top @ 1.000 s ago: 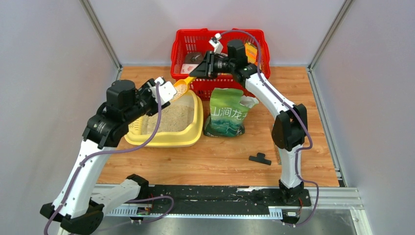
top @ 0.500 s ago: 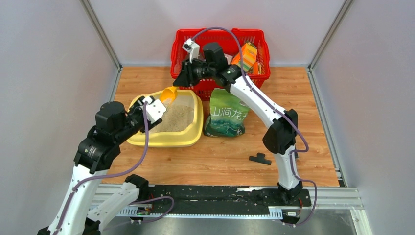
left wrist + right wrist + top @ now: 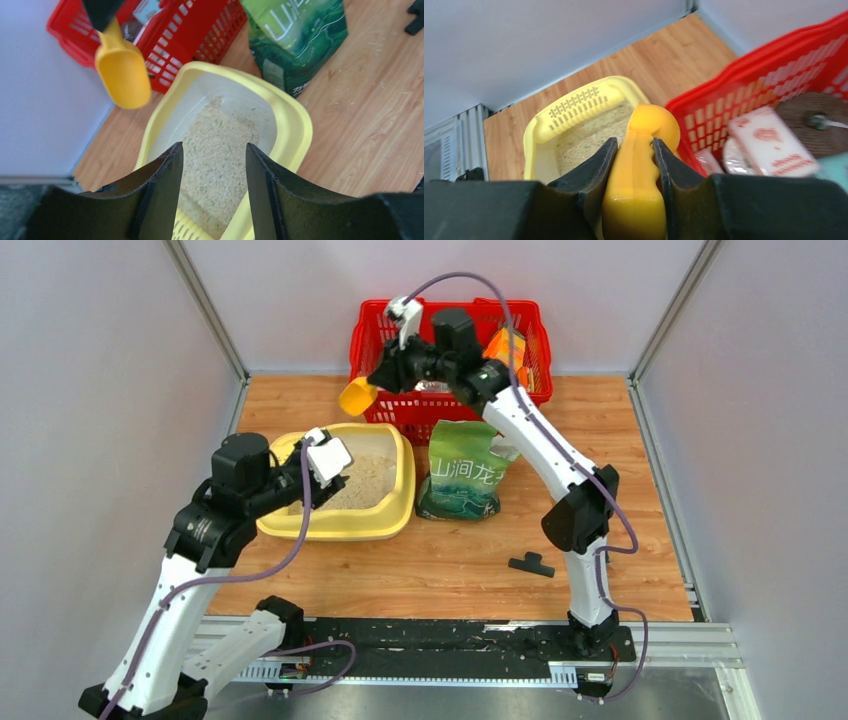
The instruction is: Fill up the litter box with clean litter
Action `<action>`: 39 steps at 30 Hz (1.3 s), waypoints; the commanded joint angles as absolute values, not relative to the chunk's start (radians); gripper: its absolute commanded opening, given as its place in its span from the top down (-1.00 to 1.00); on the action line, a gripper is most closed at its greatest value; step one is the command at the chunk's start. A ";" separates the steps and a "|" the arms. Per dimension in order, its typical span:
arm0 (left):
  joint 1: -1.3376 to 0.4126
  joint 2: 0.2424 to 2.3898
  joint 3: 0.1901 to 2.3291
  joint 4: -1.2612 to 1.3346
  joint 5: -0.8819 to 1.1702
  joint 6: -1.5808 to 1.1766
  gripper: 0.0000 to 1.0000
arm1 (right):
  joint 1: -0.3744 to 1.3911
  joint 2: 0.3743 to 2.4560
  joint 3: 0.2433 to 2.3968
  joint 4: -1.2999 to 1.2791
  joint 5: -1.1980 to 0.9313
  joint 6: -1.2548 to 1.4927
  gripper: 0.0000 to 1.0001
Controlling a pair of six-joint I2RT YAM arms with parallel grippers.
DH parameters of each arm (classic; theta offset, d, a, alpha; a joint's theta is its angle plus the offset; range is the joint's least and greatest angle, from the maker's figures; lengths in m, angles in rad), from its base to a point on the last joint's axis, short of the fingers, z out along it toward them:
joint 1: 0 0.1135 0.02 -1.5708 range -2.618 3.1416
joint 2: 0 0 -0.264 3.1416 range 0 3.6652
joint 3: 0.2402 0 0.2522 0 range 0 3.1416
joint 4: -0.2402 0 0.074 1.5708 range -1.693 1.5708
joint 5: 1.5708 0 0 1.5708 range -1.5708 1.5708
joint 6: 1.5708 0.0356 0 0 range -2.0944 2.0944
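Observation:
The pale-yellow litter box (image 3: 385, 520) lies left of centre on the wooden table, with beige clean litter (image 3: 362, 480) heaped inside. My right gripper (image 3: 388, 373) is shut on the handle of a yellow-orange scoop (image 3: 356, 397), held in the air above the box's far edge, beside the red basket. In the right wrist view my fingers (image 3: 634, 142) clamp the scoop (image 3: 644, 165) by the box's side next to the basket. My left gripper (image 3: 214, 146) is open and empty, hovering over the litter (image 3: 220, 155) and the box (image 3: 295, 125).
A green bag with white characters (image 3: 465, 475) stands right of the box. A red mesh basket (image 3: 520, 390) with packets sits at the back. A small black part (image 3: 530, 563) lies on the table at front right. Grey walls close in three sides.
My right gripper tipped the scoop down over the box, then lifted it up and back toward the basket. My left arm drew back from the box's far end and now hovers over the litter.

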State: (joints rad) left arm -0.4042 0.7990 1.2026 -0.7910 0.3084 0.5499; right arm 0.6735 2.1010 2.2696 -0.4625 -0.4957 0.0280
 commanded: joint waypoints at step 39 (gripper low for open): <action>-0.703 1.767 1.951 -0.899 0.651 0.848 0.01 | -0.032 1.384 1.950 -1.163 -0.739 -0.340 1.00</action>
State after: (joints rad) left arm -0.6865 1.7653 1.8938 -0.8474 0.6857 0.7578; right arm -0.0341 1.3869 1.9320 -1.0019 -0.6693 -0.2150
